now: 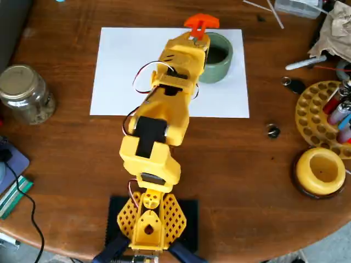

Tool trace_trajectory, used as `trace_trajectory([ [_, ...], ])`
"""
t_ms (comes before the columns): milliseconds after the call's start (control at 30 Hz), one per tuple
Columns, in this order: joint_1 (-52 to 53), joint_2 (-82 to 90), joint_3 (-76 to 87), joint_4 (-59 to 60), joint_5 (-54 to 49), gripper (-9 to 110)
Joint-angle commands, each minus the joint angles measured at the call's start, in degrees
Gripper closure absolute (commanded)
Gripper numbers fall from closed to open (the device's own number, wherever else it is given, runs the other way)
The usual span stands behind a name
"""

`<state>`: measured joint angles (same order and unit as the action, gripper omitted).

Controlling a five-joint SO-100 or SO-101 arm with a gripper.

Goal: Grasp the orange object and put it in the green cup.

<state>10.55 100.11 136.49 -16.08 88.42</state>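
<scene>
The orange object (201, 22) is a small T-shaped piece at the tip of my yellow arm, over the far edge of the white paper (120, 71). My gripper (196, 34) is seen from above and looks shut on the piece's stem; the fingers themselves are mostly hidden under the wrist. The green cup (221, 59) stands on the paper just to the right of the gripper in the overhead view. Its left rim is covered by the arm. The orange object lies just beyond and left of the cup's far rim, not over its opening.
A glass jar (24, 93) stands at the left. A yellow round holder (321, 171) and a yellow pen rack (323, 112) are at the right edge. Small metal bits (272, 131) and clutter (299, 6) lie at the right and far right.
</scene>
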Motion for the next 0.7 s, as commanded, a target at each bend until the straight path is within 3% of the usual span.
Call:
trace_trajectory([
  [0,1.8,2.9,1.1,-2.1,-0.7,102],
  [667,4.7,2.4,9.0,-11.1,-2.8,102],
])
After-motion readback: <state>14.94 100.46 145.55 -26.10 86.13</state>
